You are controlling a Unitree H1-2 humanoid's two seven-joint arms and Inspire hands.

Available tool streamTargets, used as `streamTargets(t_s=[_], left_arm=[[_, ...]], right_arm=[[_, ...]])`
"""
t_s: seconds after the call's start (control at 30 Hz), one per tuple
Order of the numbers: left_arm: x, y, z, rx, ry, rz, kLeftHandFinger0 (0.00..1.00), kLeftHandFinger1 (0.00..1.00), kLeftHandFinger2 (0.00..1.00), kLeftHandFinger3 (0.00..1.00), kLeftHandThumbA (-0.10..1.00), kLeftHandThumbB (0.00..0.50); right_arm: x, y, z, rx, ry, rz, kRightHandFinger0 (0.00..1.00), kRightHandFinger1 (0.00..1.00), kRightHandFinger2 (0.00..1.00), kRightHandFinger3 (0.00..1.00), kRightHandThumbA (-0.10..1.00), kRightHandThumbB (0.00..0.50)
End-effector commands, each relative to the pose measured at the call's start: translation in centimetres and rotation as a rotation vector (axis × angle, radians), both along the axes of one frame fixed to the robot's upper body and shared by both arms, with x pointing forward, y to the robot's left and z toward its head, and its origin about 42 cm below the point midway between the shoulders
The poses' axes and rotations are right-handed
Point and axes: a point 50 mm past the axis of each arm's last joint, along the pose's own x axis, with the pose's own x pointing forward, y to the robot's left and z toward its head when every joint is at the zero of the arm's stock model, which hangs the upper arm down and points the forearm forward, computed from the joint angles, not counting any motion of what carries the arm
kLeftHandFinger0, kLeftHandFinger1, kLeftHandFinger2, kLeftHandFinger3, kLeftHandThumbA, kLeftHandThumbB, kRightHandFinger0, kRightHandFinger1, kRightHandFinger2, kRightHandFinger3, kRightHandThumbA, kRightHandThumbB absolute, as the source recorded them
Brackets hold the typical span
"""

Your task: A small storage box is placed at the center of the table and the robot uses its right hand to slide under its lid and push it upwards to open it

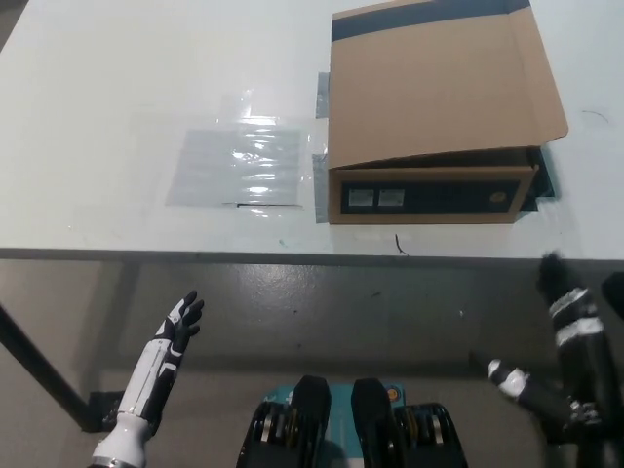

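Box (434,117) sits at one o'clock on the tabletop (117,117), its lid (439,83) down, front edge facing us for an underneath push. Our right hand (570,317) hangs below at five o'clock, fingers unclear; left hand (180,327) rests at seven, fingers spread.

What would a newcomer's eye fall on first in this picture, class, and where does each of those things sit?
First, the brown cardboard box on the white table, toward its right, lid down with a dark front panel facing the robot. Next, a shiny clear plastic sheet lying flat to the box's left. Below the table edge, the white left hand hangs open at lower left and the black right hand at lower right.
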Motion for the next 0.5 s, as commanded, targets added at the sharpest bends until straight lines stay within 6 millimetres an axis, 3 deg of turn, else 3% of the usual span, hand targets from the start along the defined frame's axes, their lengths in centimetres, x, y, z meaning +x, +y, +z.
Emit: streamTargets(t_s=[0.0, 0.2, 0.47], left_arm=[[0.6, 0.3, 1.2, 0.013, -0.084, -0.034, 1.0, 1.0, 1.0, 1.0, 1.0, 0.5], [0.5, 0.3, 1.2, 0.013, -0.078, -0.03, 1.0, 1.0, 1.0, 1.0, 1.0, 0.5], [0.6, 0.3, 1.1, 0.021, -0.086, -0.03, 1.0, 1.0, 1.0, 1.0, 1.0, 0.5]], right_arm=[[1.6, -0.9, 4.9, 0.116, -0.158, -0.009, 1.0, 1.0, 1.0, 1.0, 1.0, 0.305], [3.9, -2.0, 8.2, 0.169, -0.208, -0.009, 1.0, 1.0, 1.0, 1.0, 1.0, 0.214], [8.0, -3.0, 10.5, 0.318, -0.224, 0.021, 1.0, 1.0, 1.0, 1.0, 1.0, 0.226]])
